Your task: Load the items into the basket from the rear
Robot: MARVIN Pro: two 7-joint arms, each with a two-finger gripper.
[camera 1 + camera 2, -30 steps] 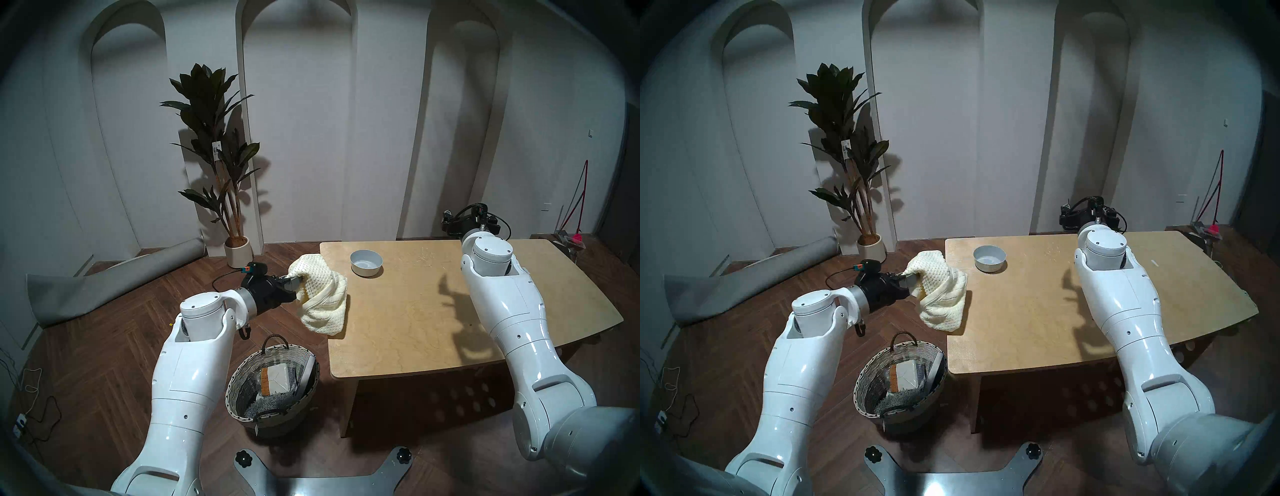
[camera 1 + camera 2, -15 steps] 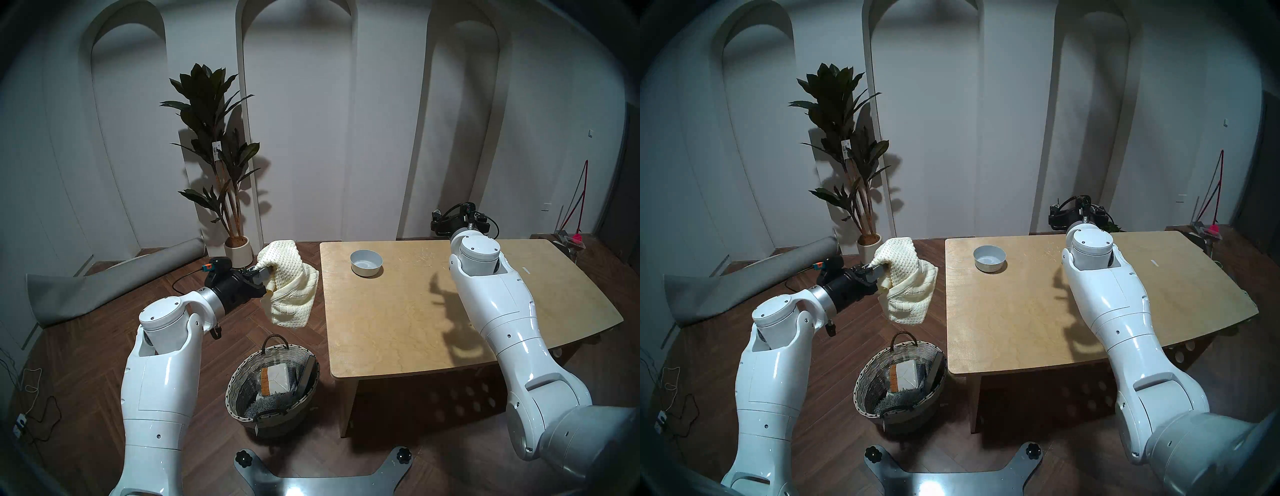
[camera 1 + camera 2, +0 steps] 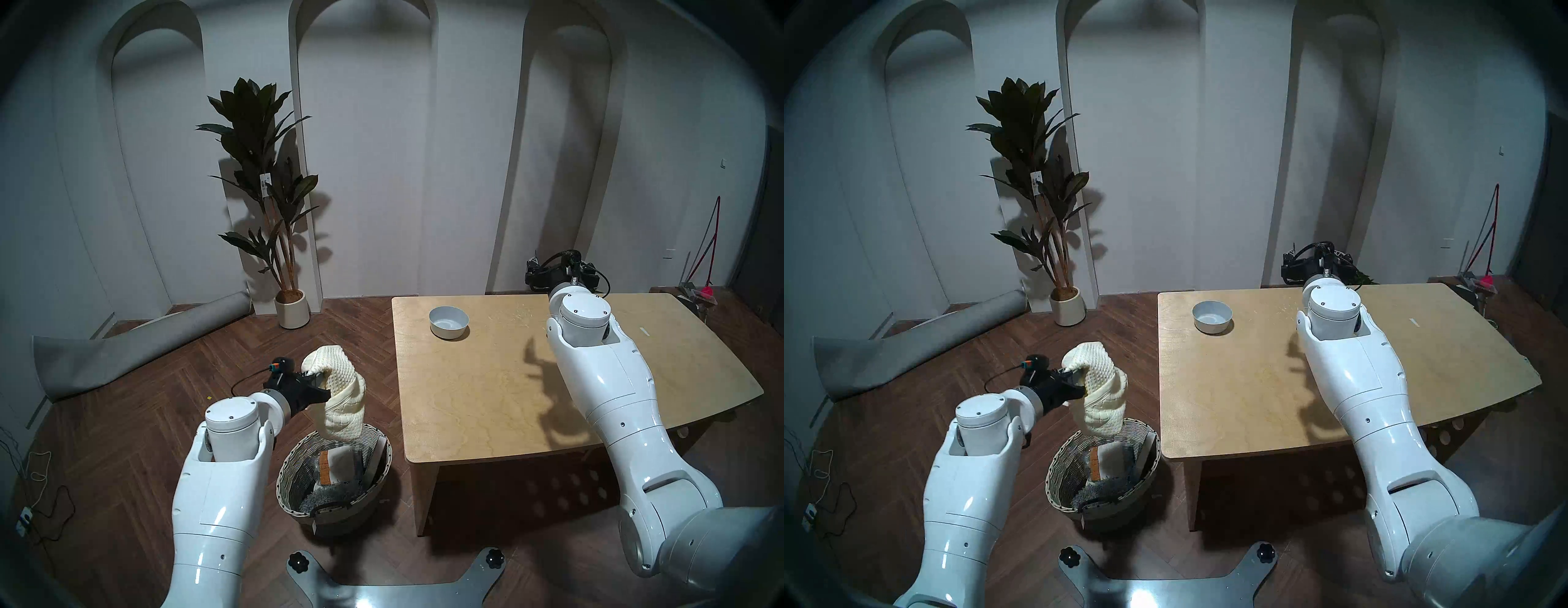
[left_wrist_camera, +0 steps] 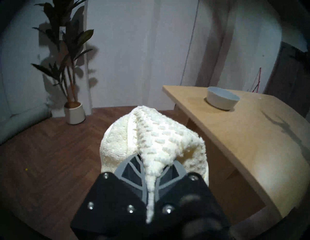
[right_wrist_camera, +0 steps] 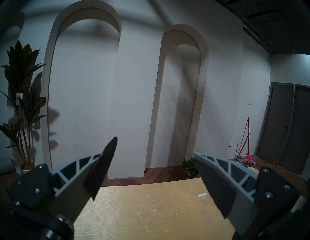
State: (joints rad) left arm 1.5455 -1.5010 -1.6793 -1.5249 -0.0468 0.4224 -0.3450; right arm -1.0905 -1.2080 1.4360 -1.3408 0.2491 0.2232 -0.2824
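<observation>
My left gripper (image 3: 320,382) is shut on the cream-yellow waffle-knit towel (image 3: 343,399), which hangs with its lower end over the far rim of the round wicker basket (image 3: 288,475) on the floor. In the left wrist view the towel (image 4: 151,139) is pinched between the grey fingers (image 4: 134,169). In the basket lie the bagged bread loaf (image 3: 335,465) and a grey shaggy cloth (image 3: 331,496). The small pale bowl (image 3: 448,322) stands on the table's far left. My right gripper (image 5: 154,150) is open and empty, raised above the table's far edge.
The wooden table (image 3: 551,382) stands right of the basket, its left edge close to the rim. A potted plant (image 3: 271,191) and a rolled grey mat (image 3: 127,348) are at the back left. A pale grey flat thing (image 3: 377,458) leans inside the basket's right wall.
My left arm has carried the towel off the table's left edge, out over the floor, then back toward me and down over the basket. The right arm has shifted slightly left.
</observation>
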